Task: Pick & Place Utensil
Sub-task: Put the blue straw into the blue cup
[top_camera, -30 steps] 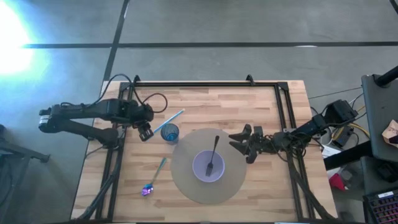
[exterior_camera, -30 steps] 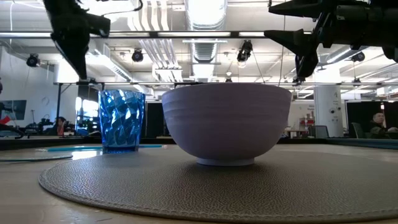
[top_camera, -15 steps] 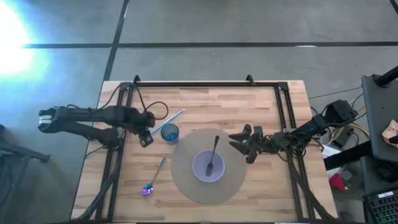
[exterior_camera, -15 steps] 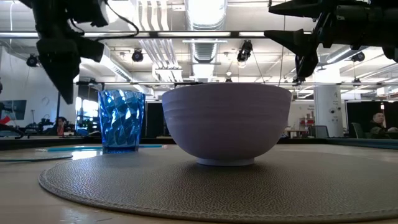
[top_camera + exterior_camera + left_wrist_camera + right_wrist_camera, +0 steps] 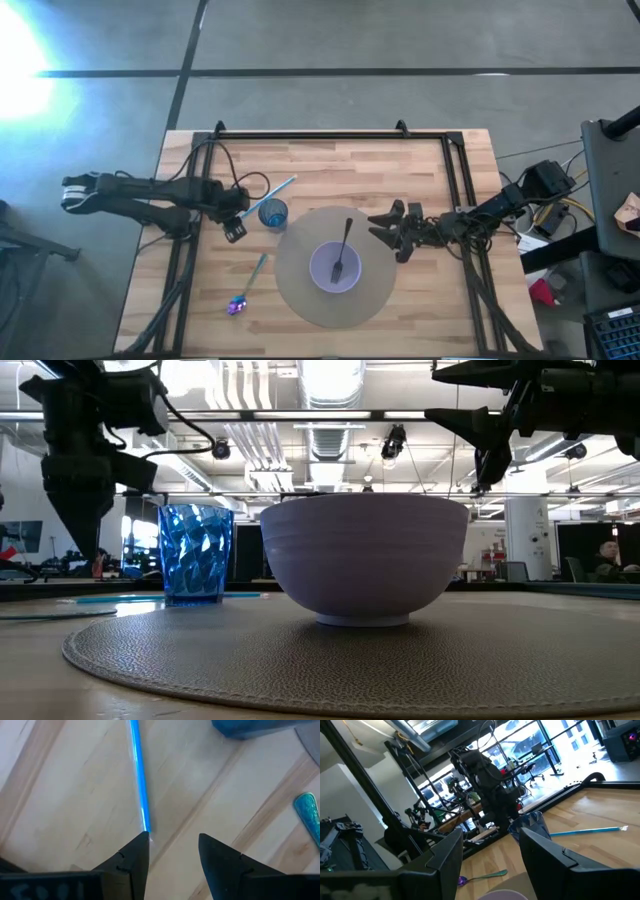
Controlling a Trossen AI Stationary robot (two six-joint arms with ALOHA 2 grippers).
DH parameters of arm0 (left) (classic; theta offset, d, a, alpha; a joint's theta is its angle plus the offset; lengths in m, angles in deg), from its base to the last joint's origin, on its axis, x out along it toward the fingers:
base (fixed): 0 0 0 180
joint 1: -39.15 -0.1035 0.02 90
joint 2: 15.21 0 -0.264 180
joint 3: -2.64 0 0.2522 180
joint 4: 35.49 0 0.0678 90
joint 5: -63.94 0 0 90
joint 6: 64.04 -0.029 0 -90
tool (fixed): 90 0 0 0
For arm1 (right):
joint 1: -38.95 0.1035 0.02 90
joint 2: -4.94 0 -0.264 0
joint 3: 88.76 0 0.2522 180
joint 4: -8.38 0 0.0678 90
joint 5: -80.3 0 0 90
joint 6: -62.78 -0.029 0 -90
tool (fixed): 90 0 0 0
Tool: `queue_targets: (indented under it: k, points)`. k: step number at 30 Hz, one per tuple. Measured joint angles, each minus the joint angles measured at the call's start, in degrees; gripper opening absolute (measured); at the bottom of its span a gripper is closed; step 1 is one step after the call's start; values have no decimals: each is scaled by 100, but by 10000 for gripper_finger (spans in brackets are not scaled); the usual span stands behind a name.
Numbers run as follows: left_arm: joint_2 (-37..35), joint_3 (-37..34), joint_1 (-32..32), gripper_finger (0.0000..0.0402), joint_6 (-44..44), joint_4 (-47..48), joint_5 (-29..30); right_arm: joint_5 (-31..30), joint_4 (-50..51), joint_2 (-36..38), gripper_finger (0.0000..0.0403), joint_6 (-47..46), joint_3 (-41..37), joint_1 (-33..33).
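Note:
A thin blue stick (image 5: 270,197) lies flat on the wood, left of the blue faceted cup (image 5: 273,213). My left gripper (image 5: 235,229) hovers open over the stick's near end (image 5: 145,822), which shows just ahead of one fingertip (image 5: 141,840). In the low view the left gripper (image 5: 80,530) hangs above the table. A teal spoon with a purple bowl (image 5: 248,285) lies near the front-left. A black fork (image 5: 342,250) rests in the lilac bowl (image 5: 335,268) on the round grey mat (image 5: 300,290). My right gripper (image 5: 383,228) waits open, right of the mat.
A black frame (image 5: 330,135) runs along the table's far edge and down both sides. Cables (image 5: 245,165) loop on the wood by the left arm. Bare wood (image 5: 380,175) lies between the mat and the far edge.
My left gripper has moved toward the table's near edge and come down, from beside the cup's far-left side to over the blue stick's near end. It has stayed open. Nothing else has shifted.

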Motion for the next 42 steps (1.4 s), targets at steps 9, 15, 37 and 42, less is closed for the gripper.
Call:
queue_targets:
  k: [9,15,37,42]
  points:
    - [5,-390,0,163,25,-511,-29,0,0,0,189,-11,0,0]
    - [7,-576,-20,163,242,-686,16,-2,0,0,189,2,0,0]
    - [614,-729,-249,163,412,-1097,400,-2,-2,0,189,2,0,0]
    - [869,-729,-281,163,407,-1106,398,-2,-2,0,189,2,0,0]
